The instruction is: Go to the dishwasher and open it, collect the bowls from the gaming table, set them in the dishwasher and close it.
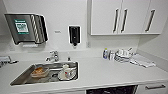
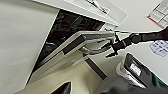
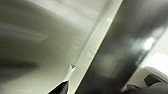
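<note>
A white countertop (image 1: pixel 107 72) spans the lower half of the head view, and at its bottom edge, right of centre, a dark gap marks the open top of the dishwasher (image 1: pixel 111 90). In the left wrist view the dishwasher (image 2: pixel 75 42) takes up the middle of the frame: its door is tilted partway open, the dark interior with racks shows in the upper centre, and the bar handle (image 2: pixel 93 48) runs along the door's upper edge. The right gripper (image 2: pixel 111 47), at the end of a dark jointed arm coming in from the right edge, sits at that handle with its fingers (image 2: pixel 109 44) around the bar, though whether they actually pinch it cannot be told. The left gripper (image 2: pixel 62 88) shows as a dark tip at the bottom edge of this frame; its finger state cannot be told.

White wall cabinets (image 1: pixel 125 16) with dark bar handles fill the upper right of the head view. A steel sink (image 1: pixel 22 77) sits in the lower left, holding dishes, among them an orange-tinted container (image 1: pixel 39 71) and a white plate (image 1: pixel 66 74). A steel paper towel dispenser (image 1: pixel 26 27) hangs in the upper left, a black soap dispenser (image 1: pixel 74 35) at upper centre. A faucet (image 1: pixel 53 56) stands behind the sink. Small bottles and stacked dishes (image 1: pixel 120 55) cluster at centre right, beside a folded cloth (image 1: pixel 142 61).
</note>
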Available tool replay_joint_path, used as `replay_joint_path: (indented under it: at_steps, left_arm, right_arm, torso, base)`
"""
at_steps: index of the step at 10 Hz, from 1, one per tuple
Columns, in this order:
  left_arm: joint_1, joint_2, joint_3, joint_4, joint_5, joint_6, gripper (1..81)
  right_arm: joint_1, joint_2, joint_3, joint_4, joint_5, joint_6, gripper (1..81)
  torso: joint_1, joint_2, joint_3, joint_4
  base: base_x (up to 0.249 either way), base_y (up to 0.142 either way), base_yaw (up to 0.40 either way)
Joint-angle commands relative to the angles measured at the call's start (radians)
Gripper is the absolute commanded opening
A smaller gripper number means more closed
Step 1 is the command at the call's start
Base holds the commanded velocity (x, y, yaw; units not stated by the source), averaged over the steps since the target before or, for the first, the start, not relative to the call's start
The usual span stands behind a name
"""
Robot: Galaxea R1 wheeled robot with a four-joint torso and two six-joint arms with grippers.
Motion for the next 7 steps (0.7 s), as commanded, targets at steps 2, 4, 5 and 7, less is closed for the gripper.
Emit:
replay_joint_path:
  at_steps: [2,4,5,7]
  left_arm:
    - [-0.078,-0.037,0.033,0.020,0.013,0.008,81.1]
    - [-0.078,-0.032,0.028,0.020,0.015,0.010,81.1]
    - [-0.078,-0.027,0.025,0.020,0.015,0.010,81.1]
    - [-0.078,-0.009,0.022,0.021,0.039,0.010,81.1]
  right_arm:
    - [0.038,-0.021,0.004,-0.007,-0.108,-0.012,81.1]
    - [0.021,-0.019,-0.003,-0.013,-0.103,-0.011,81.1]
    - [0.004,-0.018,-0.009,-0.013,-0.083,-0.011,81.1]
    - [-0.030,-0.016,-0.018,-0.013,-0.045,-0.011,81.1]
  torso:
    - [0.000,0.000,0.000,0.000]
    - [0.000,0.000,0.000,0.000]
    - [0.001,0.000,0.000,0.000]
    - [0.000,0.000,0.000,0.000]
  base:
    - [-0.085,0.000,0.000]
    - [-0.084,0.000,0.000]
    - [-0.084,0.000,0.000]
    - [-0.084,0.000,0.000]
